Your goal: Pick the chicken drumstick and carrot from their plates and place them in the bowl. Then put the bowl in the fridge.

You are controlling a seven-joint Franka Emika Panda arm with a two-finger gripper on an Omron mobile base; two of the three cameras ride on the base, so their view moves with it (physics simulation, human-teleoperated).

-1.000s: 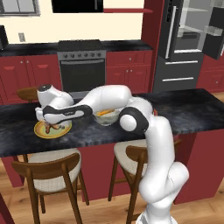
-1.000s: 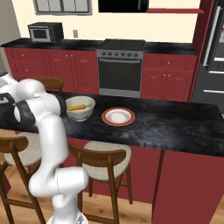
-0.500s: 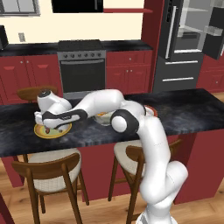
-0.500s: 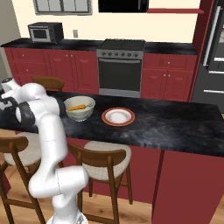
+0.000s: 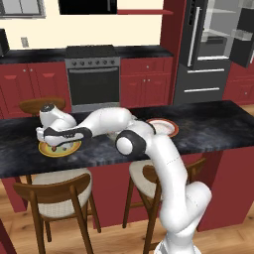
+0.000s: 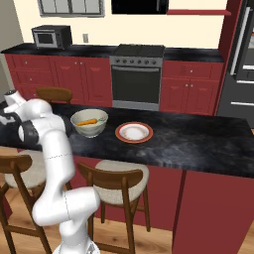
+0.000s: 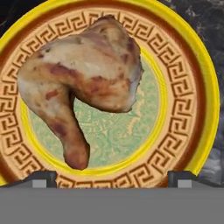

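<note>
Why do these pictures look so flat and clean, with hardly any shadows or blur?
They are rendered. In the hand view the chicken drumstick is sharp but slightly soft-edged up close, casting almost no shadow on its yellow plate. In the left base view the fridge is evenly lit, without glare. In the right base view the black counter shows faint mottling, no reflections.

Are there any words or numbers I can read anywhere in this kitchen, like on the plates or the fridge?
No words or numbers can be read anywhere.
The yellow plate under the chicken drumstick has a ring of square key pattern, not letters.
The microwave, oven and fridge show no readable labels; their controls are too small to tell.
</note>
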